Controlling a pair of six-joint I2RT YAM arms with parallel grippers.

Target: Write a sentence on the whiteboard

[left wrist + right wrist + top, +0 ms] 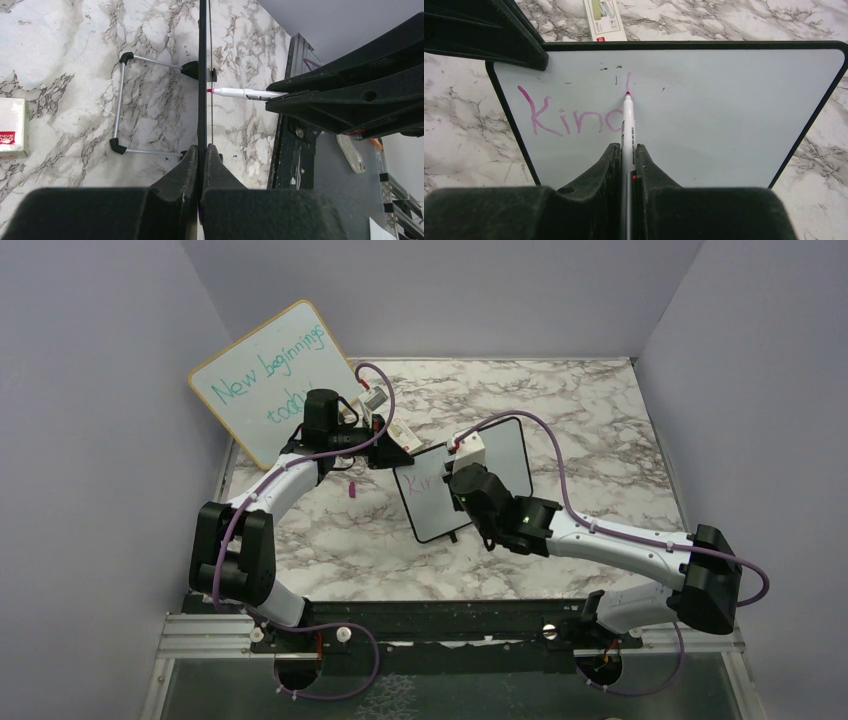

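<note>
Centre of the overhead frame: my left gripper (201, 150) pinches the edge of the whiteboard (724, 115), which stands on the marble table (600, 440). My right gripper (626, 148) is clamped on a pink marker (628, 117), its tip at the board. The sentence (569, 117) reads "Kin" plus a half-formed letter, left of the marker.
</note>
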